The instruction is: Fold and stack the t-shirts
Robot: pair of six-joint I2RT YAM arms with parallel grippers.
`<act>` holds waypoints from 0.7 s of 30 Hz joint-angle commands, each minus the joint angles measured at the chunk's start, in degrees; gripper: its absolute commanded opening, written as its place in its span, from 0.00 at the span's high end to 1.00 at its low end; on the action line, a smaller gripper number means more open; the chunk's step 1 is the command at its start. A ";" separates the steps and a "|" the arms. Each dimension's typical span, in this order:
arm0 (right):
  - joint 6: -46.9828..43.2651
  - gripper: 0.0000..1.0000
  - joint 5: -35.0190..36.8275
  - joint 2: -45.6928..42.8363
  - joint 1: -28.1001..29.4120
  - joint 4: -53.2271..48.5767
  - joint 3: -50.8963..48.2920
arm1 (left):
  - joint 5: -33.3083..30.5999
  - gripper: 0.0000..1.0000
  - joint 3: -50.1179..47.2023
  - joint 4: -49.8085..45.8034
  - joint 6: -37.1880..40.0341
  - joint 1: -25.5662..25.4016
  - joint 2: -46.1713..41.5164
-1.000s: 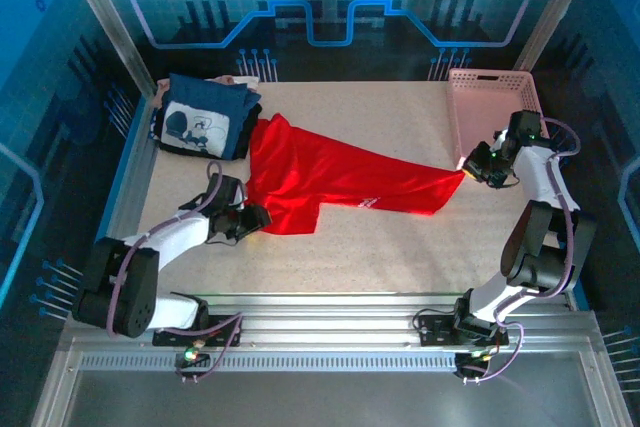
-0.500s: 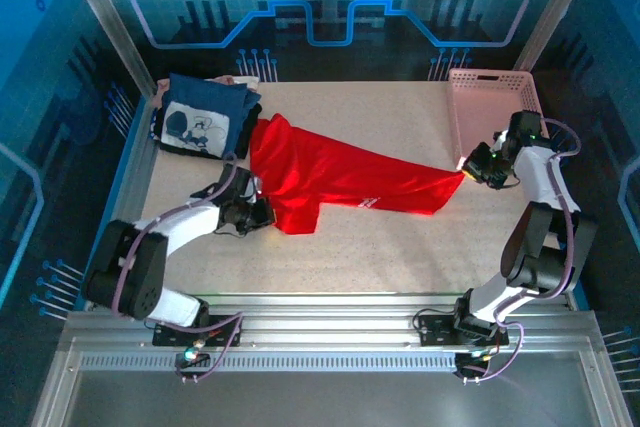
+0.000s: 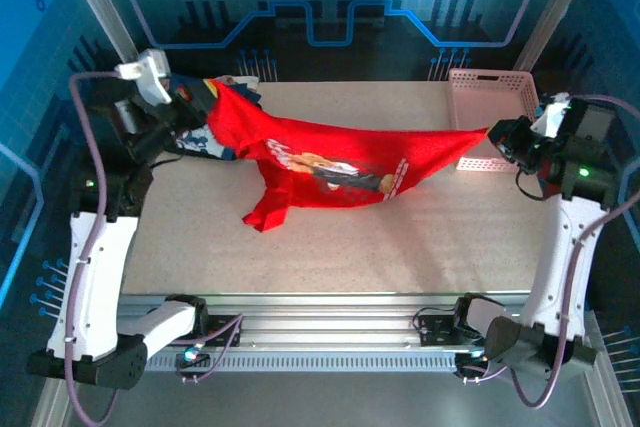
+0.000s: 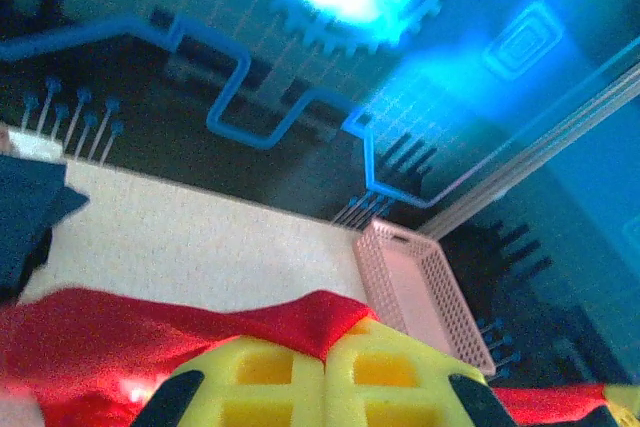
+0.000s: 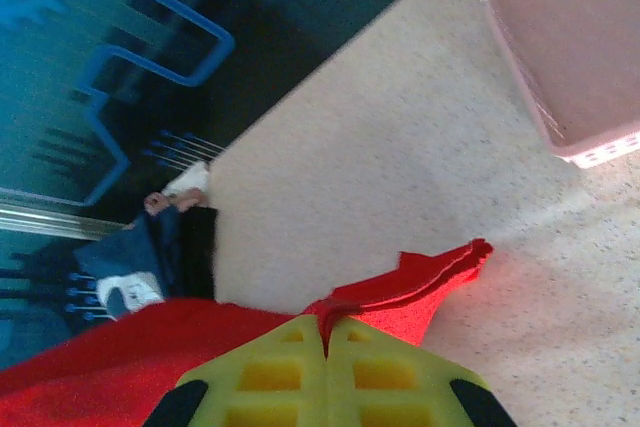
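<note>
Lifted since a second ago, the red t-shirt [image 3: 330,162] now hangs stretched between the left gripper [image 3: 207,95] and the right gripper [image 3: 497,134]. Each is clamped shut on one end, and the shirt's long axis runs claw to claw. The navy t-shirt [image 3: 200,140], apparently folded, lies just beneath the left gripper, the nearer one.

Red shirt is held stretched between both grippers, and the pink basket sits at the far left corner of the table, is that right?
Not quite. The top external view shows the pink basket at the far right corner. The red shirt is held stretched between the left gripper and the right gripper.
</note>
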 commanded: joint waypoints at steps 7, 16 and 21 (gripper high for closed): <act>4.42 1.00 -1.84 1.65 -1.29 -8.67 24.43 | 1.74 1.00 24.96 0.00 1.12 1.16 12.30; 5.53 1.00 -0.89 23.71 2.68 0.37 40.40 | 8.64 1.00 52.57 2.34 -4.74 2.74 38.99; 5.67 1.00 -2.49 43.75 3.82 0.18 59.56 | 10.95 1.00 61.77 7.10 -10.69 4.42 50.83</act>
